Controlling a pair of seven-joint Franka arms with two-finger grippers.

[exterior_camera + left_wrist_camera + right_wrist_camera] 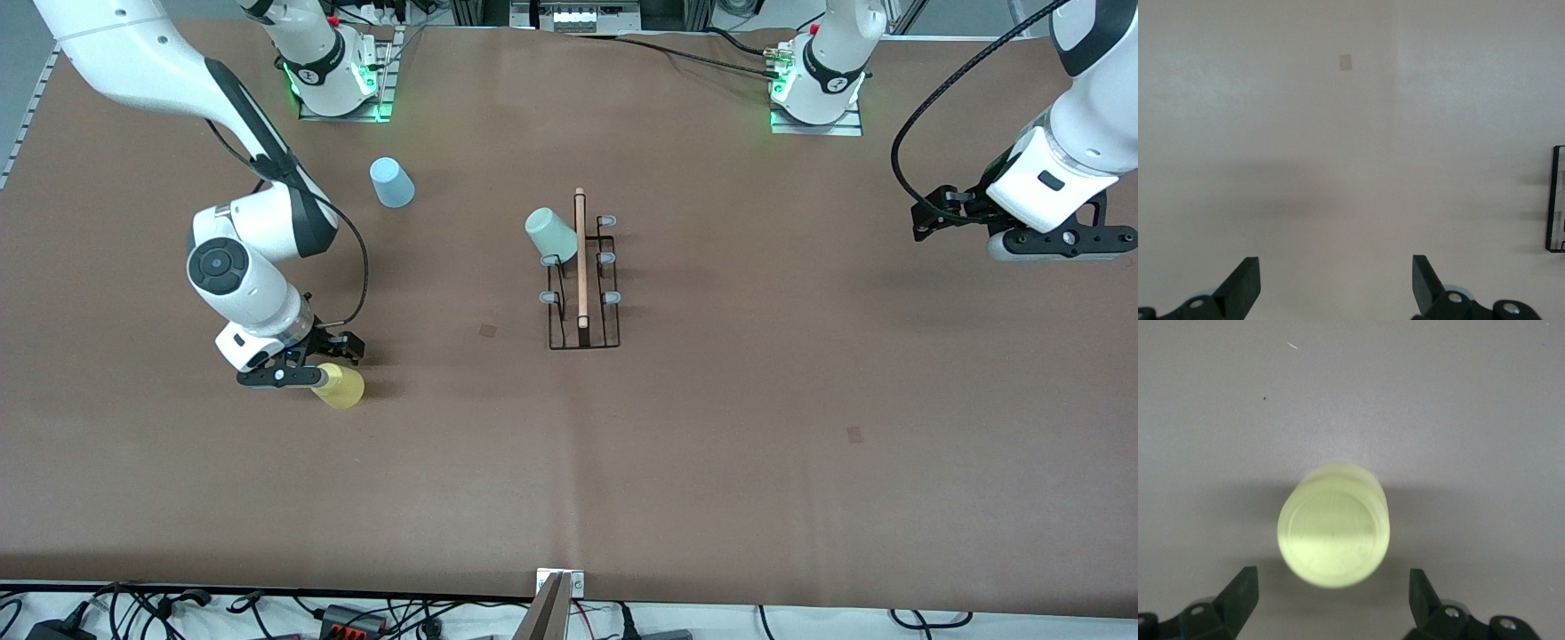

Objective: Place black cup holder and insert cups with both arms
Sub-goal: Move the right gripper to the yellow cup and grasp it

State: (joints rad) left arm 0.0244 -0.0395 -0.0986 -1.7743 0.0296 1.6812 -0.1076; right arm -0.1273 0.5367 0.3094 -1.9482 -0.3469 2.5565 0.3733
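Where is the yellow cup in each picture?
Front view: the yellow cup stands upside down on the table toward the right arm's end, under the open right gripper.
Left wrist view: not in it.
Right wrist view: the cup sits mid-picture, base up, just ahead of the open fingers.
Shared landmark: the right gripper, seen in the front and right wrist views.

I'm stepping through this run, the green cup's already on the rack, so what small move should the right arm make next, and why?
Probably lower the right end effector around the yellow cup and close. Its fingers are open, the cup stands upside down on the table just ahead of them, ungripped. The left end effector waits open over bare table.
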